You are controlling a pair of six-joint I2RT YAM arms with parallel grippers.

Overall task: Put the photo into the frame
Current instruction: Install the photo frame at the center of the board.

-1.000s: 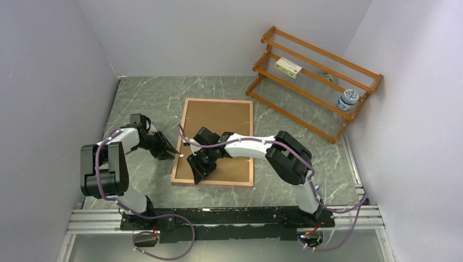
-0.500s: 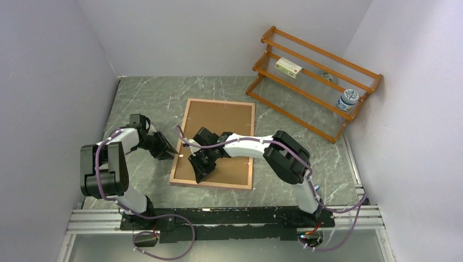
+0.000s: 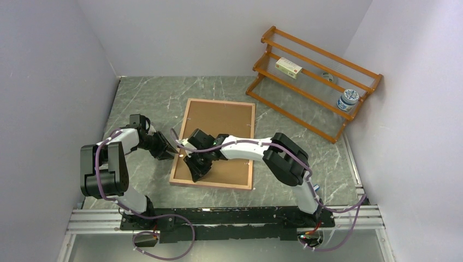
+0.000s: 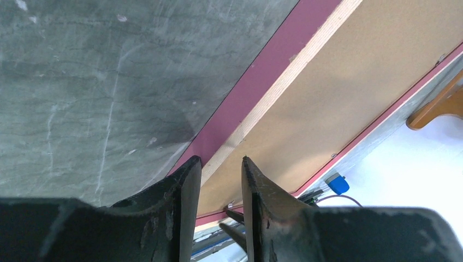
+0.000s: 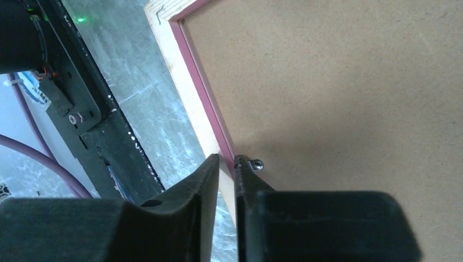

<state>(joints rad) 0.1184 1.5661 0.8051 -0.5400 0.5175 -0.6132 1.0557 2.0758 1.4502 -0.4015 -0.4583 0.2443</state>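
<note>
Two pincers on one frame (image 3: 221, 101), lying back-up at mid-surface (image 3: 153, 98), light wood rails uppermost, pink at the edges, brown backing board (image 3: 224, 117) seated inside. No sign of the photo anywhere; possibly beneath the board, impossible to say. Left pincer (image 4: 218, 161) partly spread, straddling the left rail, one finger by the outer pink side, the other over the board; gripping or merely bracketing, cannot tell. Right pincer (image 5: 225, 159) narrowed to a slit at the inner pink lip close to the near-left corner, just beside a small metal tab (image 5: 255, 163); pinching the lip, the tab or nothing, cannot tell either.

Plenty to go wrong from here, by the look of it. Missing the tab and clamping on the lip instead: board left locked in, frame dragged or twisted across the surface rather than opened. Pulling with only a fingertip hold: likely to slip off so small a tab and snap shut on air. Lifting one rail with the left while pressing down with the right: risks racking the thin frame or popping the board out unevenly, perhaps creasing any print underneath. Sliding the frame toward the near edge: less room for both arms, crowded close together at that corner, and a fair chance of fingers knocking each other.
</note>
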